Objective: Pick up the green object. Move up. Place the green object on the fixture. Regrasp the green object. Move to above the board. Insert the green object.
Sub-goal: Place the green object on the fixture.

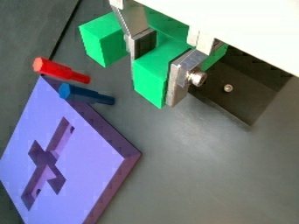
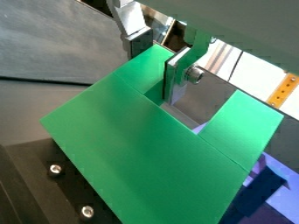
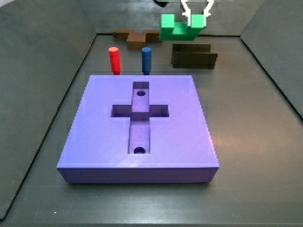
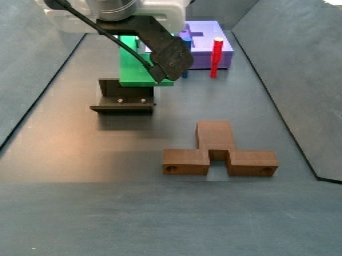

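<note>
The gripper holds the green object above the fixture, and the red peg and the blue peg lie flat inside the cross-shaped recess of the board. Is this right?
Not quite. The gripper does hold the green object above the fixture, but the red peg and blue peg stand upright beyond the board, as a side view shows.

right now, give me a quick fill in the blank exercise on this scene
1. The tool is shut on the ____ piece.
2. The board has a recess shaped like a ____.
3. Beside the red peg stands a ____ peg.
4. The piece hangs just above the dark ____.

Missing words: green; cross; blue; fixture
</note>
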Available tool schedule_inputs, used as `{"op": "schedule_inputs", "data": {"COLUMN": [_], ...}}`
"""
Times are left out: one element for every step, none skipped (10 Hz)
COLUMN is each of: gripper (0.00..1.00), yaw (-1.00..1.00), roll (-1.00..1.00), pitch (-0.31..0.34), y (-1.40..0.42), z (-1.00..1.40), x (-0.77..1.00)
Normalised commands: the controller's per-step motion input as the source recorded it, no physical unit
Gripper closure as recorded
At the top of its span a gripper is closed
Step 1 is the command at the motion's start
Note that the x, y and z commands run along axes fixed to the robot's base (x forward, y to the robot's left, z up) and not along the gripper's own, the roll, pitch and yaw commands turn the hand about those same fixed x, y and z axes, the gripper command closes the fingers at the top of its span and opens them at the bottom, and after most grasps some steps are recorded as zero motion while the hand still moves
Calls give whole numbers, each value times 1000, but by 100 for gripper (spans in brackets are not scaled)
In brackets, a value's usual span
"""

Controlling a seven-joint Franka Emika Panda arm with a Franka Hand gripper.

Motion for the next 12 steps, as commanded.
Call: {"op": "schedule_inputs", "data": {"gripper": [100, 100, 100, 100, 100, 100, 100, 100, 100, 100, 100, 100], "yaw": [0, 0, 0, 0, 0, -34, -129, 0, 0, -83, -243, -266], "roll": [-137, -134, -43, 0, 94, 0, 0, 0, 0, 0, -40, 0], "pitch": [-189, -229, -211, -83, 191, 346, 329, 117, 71, 194, 169, 103], "y": [-6, -6, -14, -9, 0, 0, 0, 0, 0, 3, 80, 71], "z": [0, -60, -183, -229, -226, -169, -111, -89, -111, -169, -217, -294], "x": [837, 957, 1000, 1000, 1000, 977, 763, 303, 166, 377, 346, 189]}}
